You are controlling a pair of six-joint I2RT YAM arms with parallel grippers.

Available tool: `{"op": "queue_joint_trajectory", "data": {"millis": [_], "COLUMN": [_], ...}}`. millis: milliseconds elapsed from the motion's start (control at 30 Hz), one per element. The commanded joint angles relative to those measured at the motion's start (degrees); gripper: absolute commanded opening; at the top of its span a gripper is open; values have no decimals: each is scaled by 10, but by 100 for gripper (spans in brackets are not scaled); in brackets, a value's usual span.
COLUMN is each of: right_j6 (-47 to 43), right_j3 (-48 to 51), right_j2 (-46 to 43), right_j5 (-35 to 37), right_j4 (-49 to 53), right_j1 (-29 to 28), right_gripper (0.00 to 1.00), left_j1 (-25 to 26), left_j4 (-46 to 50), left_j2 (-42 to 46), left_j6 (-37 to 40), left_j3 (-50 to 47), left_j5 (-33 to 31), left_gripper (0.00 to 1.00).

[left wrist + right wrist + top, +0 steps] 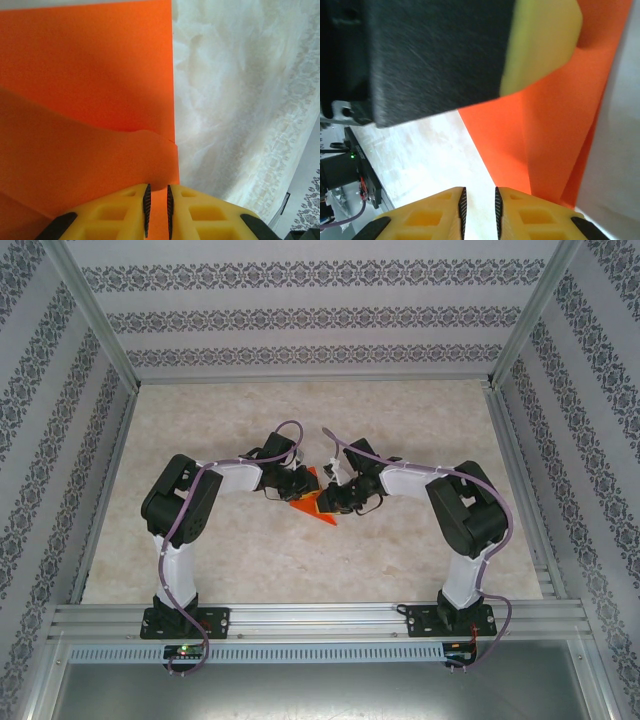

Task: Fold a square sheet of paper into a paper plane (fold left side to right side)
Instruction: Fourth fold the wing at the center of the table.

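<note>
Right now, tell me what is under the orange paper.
Pale marbled tabletop runs up to the edge of the orange paper and presumably continues beneath. The left fingers are parted over the paper. Whatever lies directly under the sheet is covered.

One orange sheet (318, 506), two hands (157, 205) (479, 210)

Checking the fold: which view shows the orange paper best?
Left wrist: the orange paper appears large, its straight edge and curled flap clear. Right wrist shows a creased strip; top external, a small distant patch.
</note>
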State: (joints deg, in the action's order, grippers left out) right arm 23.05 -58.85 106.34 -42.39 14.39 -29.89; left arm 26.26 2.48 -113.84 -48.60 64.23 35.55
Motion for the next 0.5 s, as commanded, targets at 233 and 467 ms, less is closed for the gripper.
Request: {"op": "queue_joint_trajectory", "data": {"millis": [233, 467], "right_j6": [-34, -41], "right_j3": [-6, -12], "right_j2": [23, 28], "right_j5": [43, 55], "right_j4": [54, 70], "right_j1": [-12, -17], "right_gripper": [25, 25], "left_j1": [4, 4], "left_j4": [35, 36], "left_j2": [-5, -5], "left_j6": [4, 5], "left_j3": [-22, -20], "left_j5": [-27, -28], "left_gripper": [21, 21]}}
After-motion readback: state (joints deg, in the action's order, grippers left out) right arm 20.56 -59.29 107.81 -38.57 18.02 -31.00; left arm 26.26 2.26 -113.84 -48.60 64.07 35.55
